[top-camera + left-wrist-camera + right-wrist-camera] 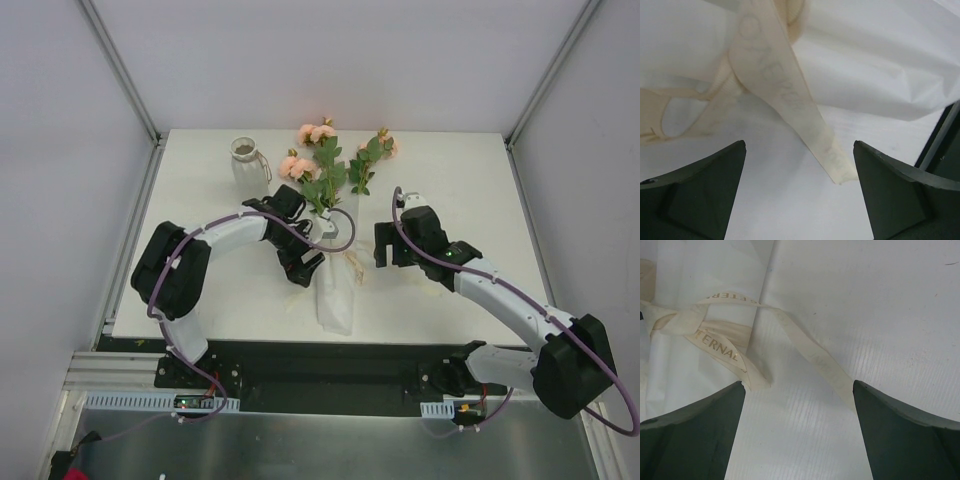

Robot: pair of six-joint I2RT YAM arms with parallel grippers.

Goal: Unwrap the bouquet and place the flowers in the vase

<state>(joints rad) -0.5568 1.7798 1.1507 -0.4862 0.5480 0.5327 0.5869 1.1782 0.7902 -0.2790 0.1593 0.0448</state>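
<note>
The bouquet lies mid-table: peach-pink flowers (318, 160) with green leaves point away from me, and the white paper cone (336, 295) points toward me. A cream ribbon (785, 95) is tied around the cone. My left gripper (302, 268) sits at the cone's left side, open, and one ribbon tail ends between its fingers close to the right finger (890, 190), untouched. My right gripper (384, 248) hovers to the right of the cone, open, with the other ribbon tail (815, 357) running toward its right finger (905, 435). The clear glass vase (247, 162) stands upright at the back left.
The white table (460, 180) ends at a dark rail along the near edge. Metal frame posts (120, 65) rise at the back corners. The ribbon's knot (682, 322) rests on the white paper (705, 275). A leafy sprig (372, 155) of the bouquet lies to the right of the blooms.
</note>
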